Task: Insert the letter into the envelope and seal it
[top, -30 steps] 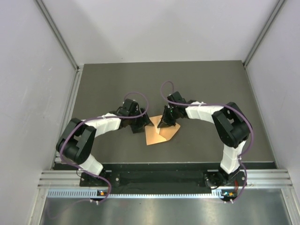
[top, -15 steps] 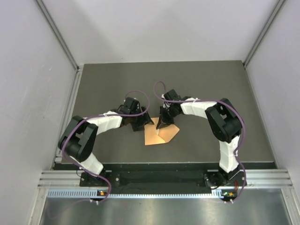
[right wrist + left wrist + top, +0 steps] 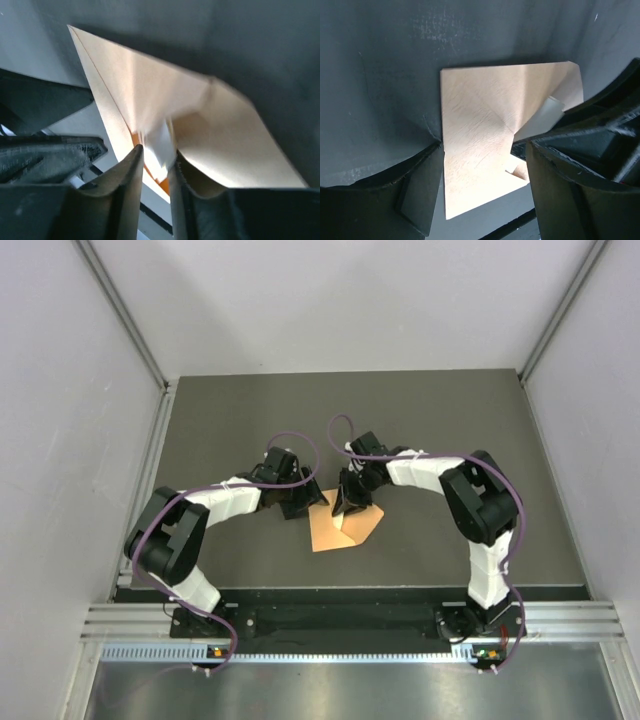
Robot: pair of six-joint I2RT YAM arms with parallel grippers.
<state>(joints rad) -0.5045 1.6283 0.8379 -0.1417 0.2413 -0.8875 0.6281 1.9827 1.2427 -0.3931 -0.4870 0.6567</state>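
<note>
The orange envelope [image 3: 345, 528] lies flat on the dark mat between my two grippers. In the left wrist view the envelope [image 3: 475, 130] shows with the pale letter [image 3: 542, 117] sticking out of its right side. My left gripper [image 3: 485, 195] is open and low, its fingers straddling the envelope's near corner without pinching it. My right gripper [image 3: 156, 172] stands at the envelope's [image 3: 165, 95] mouth with its jaws a narrow gap apart. A blurred corner of the letter [image 3: 161, 145] sits in that gap. From above, the left gripper [image 3: 303, 506] and right gripper [image 3: 349, 506] nearly meet.
The dark mat [image 3: 250, 420] is boxed in by grey walls on the left, right and back. A metal rail [image 3: 340, 625] runs along the near edge by the arm bases. The right gripper's black body [image 3: 600, 130] crowds the left wrist view's right side.
The right gripper, shut a second ago, has parted its jaws a little around the letter. The right arm's elbow swung left early on. The left arm barely moved.
</note>
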